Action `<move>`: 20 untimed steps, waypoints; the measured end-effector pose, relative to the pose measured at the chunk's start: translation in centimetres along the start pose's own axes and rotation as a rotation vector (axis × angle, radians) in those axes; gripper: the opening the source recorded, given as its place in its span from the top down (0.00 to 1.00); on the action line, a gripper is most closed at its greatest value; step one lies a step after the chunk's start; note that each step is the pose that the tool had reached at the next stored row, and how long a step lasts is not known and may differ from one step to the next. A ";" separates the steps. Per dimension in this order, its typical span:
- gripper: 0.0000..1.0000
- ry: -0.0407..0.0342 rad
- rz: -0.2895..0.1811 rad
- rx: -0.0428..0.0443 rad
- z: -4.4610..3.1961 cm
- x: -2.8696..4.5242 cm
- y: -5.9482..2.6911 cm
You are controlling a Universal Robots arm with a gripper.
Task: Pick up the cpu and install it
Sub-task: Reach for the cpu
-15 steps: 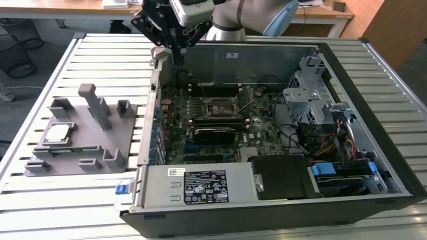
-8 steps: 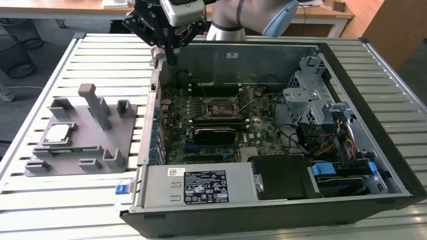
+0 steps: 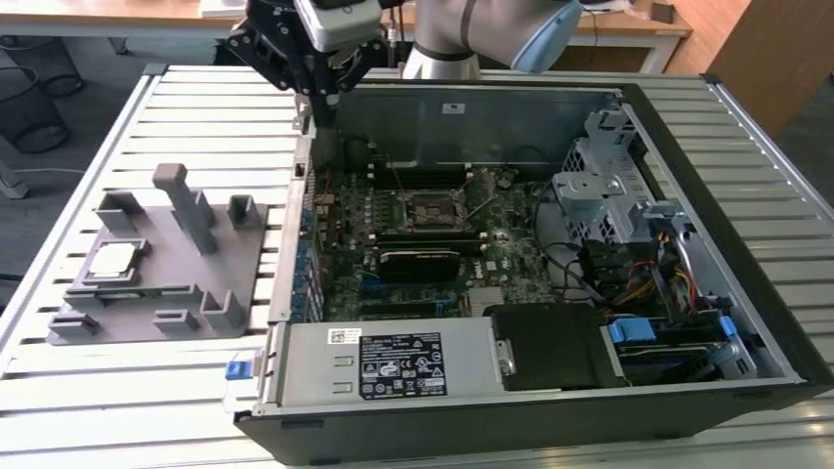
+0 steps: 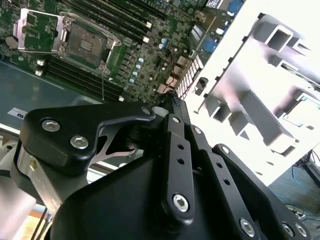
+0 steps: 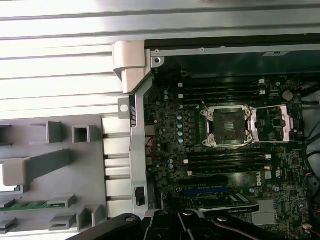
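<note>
The cpu, a small silver square chip, lies flat on the grey fixture plate at the exterior view's left, beside the open computer case. My gripper hangs above the case's far corner nearest the fixture. Its fingers are drawn together and hold nothing. It is well away from the cpu. The motherboard's cpu socket stands open and bare, with its metal frame flipped up. Both wrist views show that socket. The gripper's black linkage shows in the second wrist view.
The fixture plate carries upright grey posts and a green memory stick. Inside the case are memory slots, a black block, a drive cage and cables. The slatted white table surrounds everything.
</note>
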State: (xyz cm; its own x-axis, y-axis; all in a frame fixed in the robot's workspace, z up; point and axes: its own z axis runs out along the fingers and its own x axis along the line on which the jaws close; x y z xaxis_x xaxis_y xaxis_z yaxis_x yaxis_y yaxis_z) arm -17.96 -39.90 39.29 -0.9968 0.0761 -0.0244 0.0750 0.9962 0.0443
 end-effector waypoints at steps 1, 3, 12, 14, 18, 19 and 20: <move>0.89 0.0000 0.000 -0.0001 0.00 0.13 -0.01; 0.89 0.0000 0.000 0.0000 -0.01 0.38 -0.03; 0.89 0.0000 0.000 -0.0001 -0.02 1.27 -0.09; 0.89 0.0000 0.000 0.0000 -0.02 1.39 -0.10; 0.89 -0.0001 0.000 -0.0001 -0.03 1.64 -0.12; 0.89 0.0000 0.000 -0.0001 -0.03 1.72 -0.13; 0.89 0.0000 0.000 0.0000 -0.03 1.79 -0.13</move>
State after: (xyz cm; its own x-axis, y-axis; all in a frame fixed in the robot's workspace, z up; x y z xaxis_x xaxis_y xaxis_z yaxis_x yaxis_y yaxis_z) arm -19.76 -39.89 39.28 -0.9968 0.0762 -0.0245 0.0750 0.9962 0.0443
